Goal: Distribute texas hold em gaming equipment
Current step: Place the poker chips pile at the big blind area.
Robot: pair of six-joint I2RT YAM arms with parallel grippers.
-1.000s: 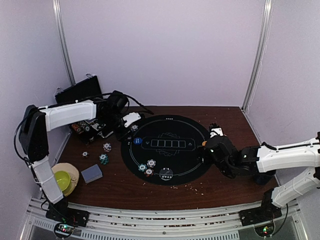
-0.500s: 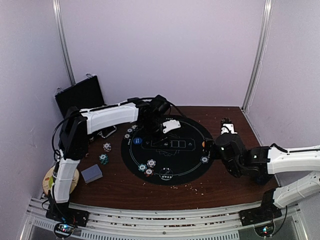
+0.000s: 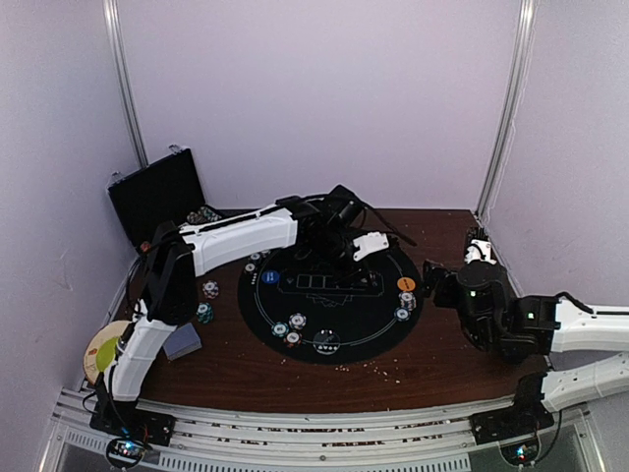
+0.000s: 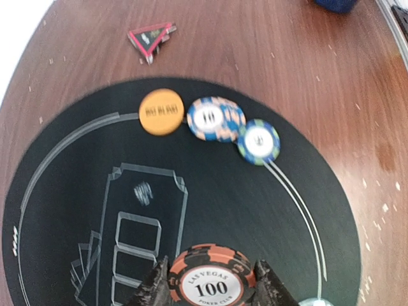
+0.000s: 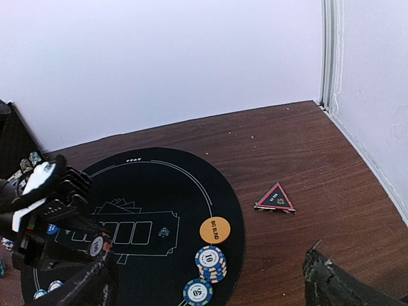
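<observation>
dark wooden table (image 3: pixel 226 359) bears a round black poker mat (image 3: pixel 344 317). left gripper (image 3: pixel 366 246) is clenched on a flat orange 100 chip (image 4: pixel 207 285) over the mat's middle; the big blind button (image 4: pixel 161 111) and blue chip stack (image 4: pixel 215 119) lie right of it. right gripper (image 3: pixel 477 246) hangs released beyond the mat.

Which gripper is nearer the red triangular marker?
Right. The right gripper, open, sits off the right edge of the mat with the red triangular marker just ahead; the left gripper, shut on a chip, is over the mat, farther off.

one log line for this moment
left gripper: shut on orange 100 chip, over black mat | right gripper: open, empty
</observation>
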